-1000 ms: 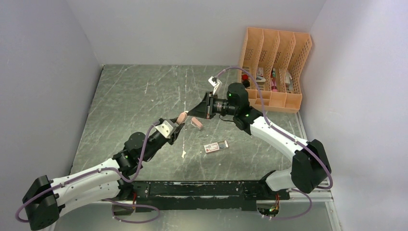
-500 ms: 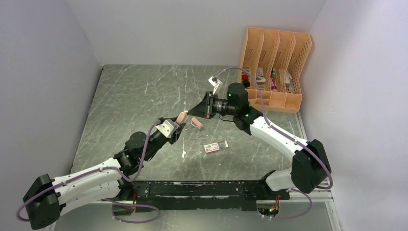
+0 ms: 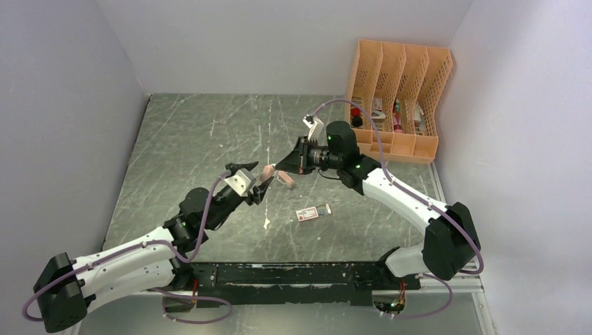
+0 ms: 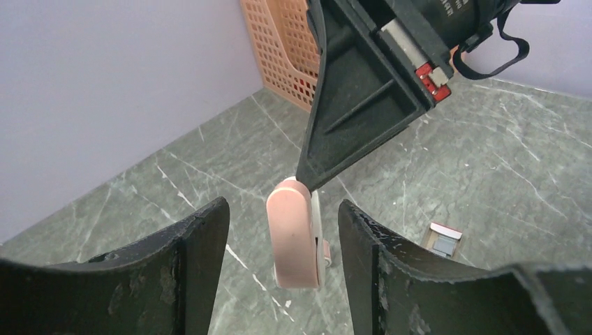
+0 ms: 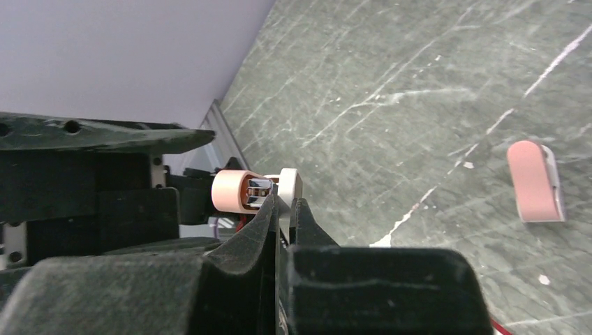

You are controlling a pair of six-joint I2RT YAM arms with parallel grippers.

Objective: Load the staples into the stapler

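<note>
right end effector (image 3: 277,169) pinches stapler (image 3: 266,172); staples (image 3: 313,212) lie apart

No lettering can be read (white print on the right arm (image 4: 454,8) blurs).

left arm (image 3: 129,257), right arm (image 3: 401,194): white shells, black joints | cables (image 3: 378,142): mauve, looped | status lights (image 3: 334,137): green | left gripper (image 4: 283,213): black, scuffed fingers (image 4: 188,265)

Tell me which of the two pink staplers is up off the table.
The raised stapler, pinched by the right gripper and hanging inside the open left gripper. The other stapler lies flat on the table.
</note>
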